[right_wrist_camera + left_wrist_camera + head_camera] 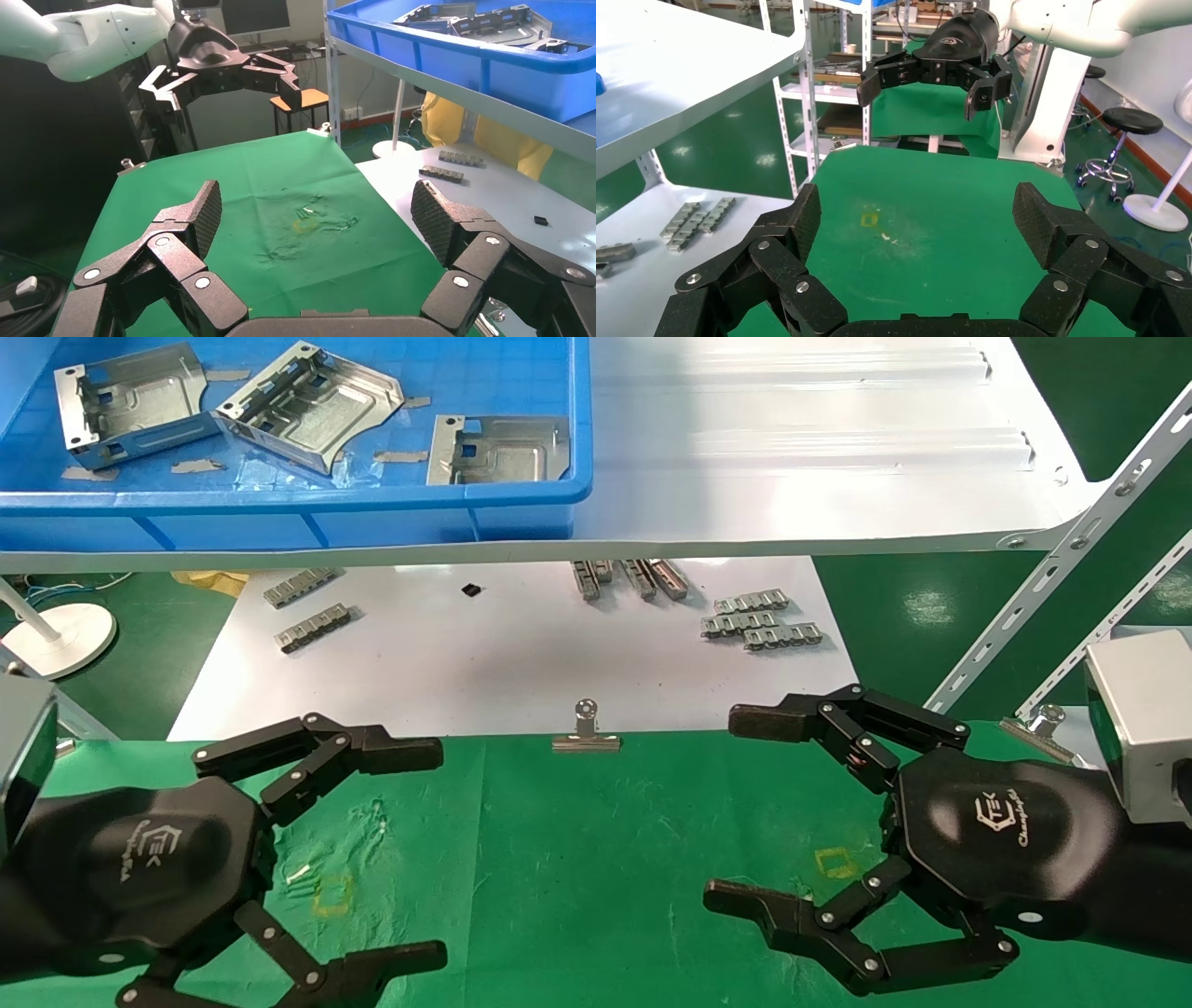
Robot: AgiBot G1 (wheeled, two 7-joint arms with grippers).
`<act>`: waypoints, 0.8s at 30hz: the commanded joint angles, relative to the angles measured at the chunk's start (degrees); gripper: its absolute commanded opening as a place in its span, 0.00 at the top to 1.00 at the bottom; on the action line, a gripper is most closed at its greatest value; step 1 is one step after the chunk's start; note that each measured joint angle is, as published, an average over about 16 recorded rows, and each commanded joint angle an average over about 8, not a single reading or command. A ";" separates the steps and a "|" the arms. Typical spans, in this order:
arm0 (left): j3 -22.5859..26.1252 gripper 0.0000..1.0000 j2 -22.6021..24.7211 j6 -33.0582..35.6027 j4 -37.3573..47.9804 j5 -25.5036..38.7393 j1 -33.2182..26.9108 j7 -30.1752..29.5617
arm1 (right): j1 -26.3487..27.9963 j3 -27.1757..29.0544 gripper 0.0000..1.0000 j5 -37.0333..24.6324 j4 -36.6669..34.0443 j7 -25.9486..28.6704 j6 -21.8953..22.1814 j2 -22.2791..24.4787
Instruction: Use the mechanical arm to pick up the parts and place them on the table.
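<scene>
Three silvery sheet-metal parts lie in a blue bin [521, 505] on the upper white shelf: one at the left [130, 404], one in the middle [312, 404], one at the right [498, 451]. They also show in the right wrist view [485, 21]. My left gripper [414, 850] is open and empty above the green-cloth table [596, 859], at its left. My right gripper [736, 808] is open and empty above the table's right side. Each wrist view shows open fingers [800, 217] [204, 210] over bare green cloth, with the other hand farther off.
A silver binder clip [586, 733] holds the cloth's far edge. Small grey ribbed strips [312, 626] [764, 621] lie on the white sheet beyond. Yellow square outlines [332, 894] [835, 862] mark the cloth. A perforated shelf brace [1052, 561] slants at the right.
</scene>
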 commanded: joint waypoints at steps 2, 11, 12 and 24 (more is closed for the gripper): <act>0.00 0.00 0.00 0.00 0.00 0.00 0.00 0.00 | 0.00 0.00 0.00 0.00 0.00 0.00 0.00 0.00; 0.00 0.00 0.00 0.00 0.00 0.00 0.00 0.00 | 0.00 0.00 0.31 0.00 0.00 0.00 0.00 0.00; 0.00 0.00 0.00 0.00 0.00 0.00 0.00 0.00 | 0.00 0.00 0.44 0.00 0.00 0.00 0.00 0.00; 0.00 0.00 0.00 0.00 0.00 0.00 0.00 0.00 | 0.00 0.00 1.00 0.00 0.00 0.00 0.00 0.00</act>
